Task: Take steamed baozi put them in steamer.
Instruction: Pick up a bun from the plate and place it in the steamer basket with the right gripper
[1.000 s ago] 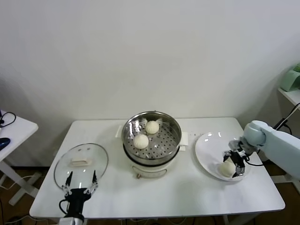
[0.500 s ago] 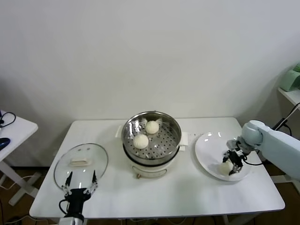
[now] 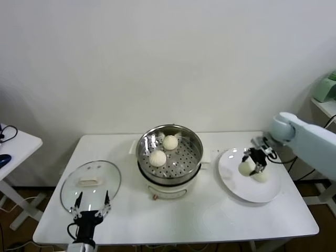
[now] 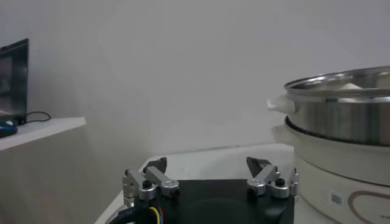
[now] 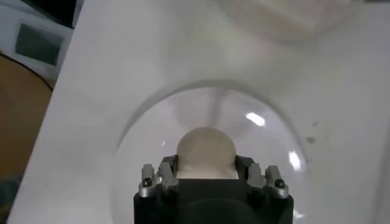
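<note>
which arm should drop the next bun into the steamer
Right. The right gripper is shut on a baozi, raised over the plate just beside the steamer. The left gripper sits open at the table's near edge, by the glass lid.

White table (image 3: pixel 210 215) — steamer (image 3: pixel 169 157), glass lid (image 3: pixel 91 181), plate (image 3: pixel 247 186).

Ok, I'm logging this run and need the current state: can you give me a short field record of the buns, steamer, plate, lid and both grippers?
buns in steamer: two baozi on the perforated floor of the steamer
bun in transit: one baozi gripped by the right gripper, raised above the plate
bun on plate: one baozi
lid: glass lid flat on the table, left of the steamer
left gripper: open, idle at the table's near edge by the lid
</note>
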